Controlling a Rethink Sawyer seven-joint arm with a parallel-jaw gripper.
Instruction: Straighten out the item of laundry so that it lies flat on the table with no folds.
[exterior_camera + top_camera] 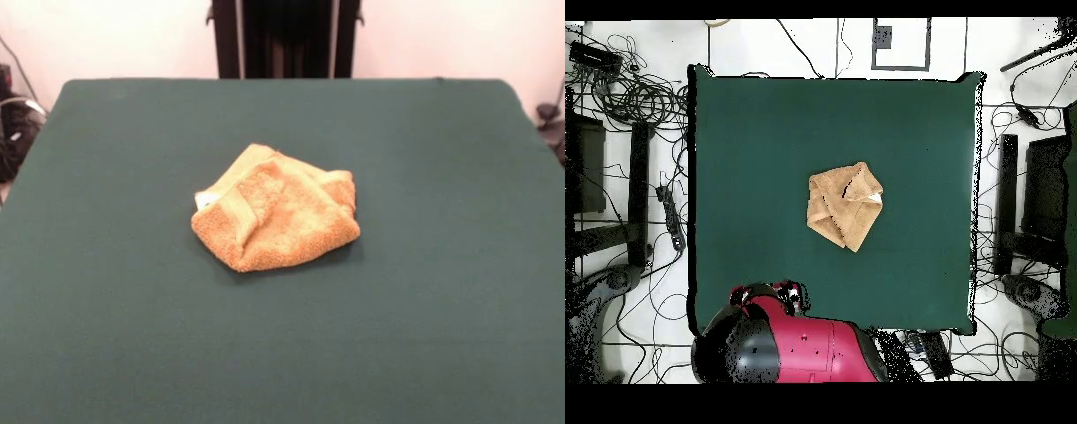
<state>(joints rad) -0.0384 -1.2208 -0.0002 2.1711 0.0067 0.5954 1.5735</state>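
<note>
Towel (pixel 275 210) crumpled, folded at table (pixel 106 336) centre; fingers out of sight, state unknown, but not holding the towel.

Tangled black cables (pixel 635 100) lie on the floor (pixel 815 45).

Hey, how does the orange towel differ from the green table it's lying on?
The towel is small, while the table is far bigger and extends well past it on every side. The towel is golden-orange with a fluffy pile; the table is plain dark green and smooth-looking. The towel is crumpled with flaps folded over itself, whereas the table cover lies flat. Both look like cloth surfaces.
</note>
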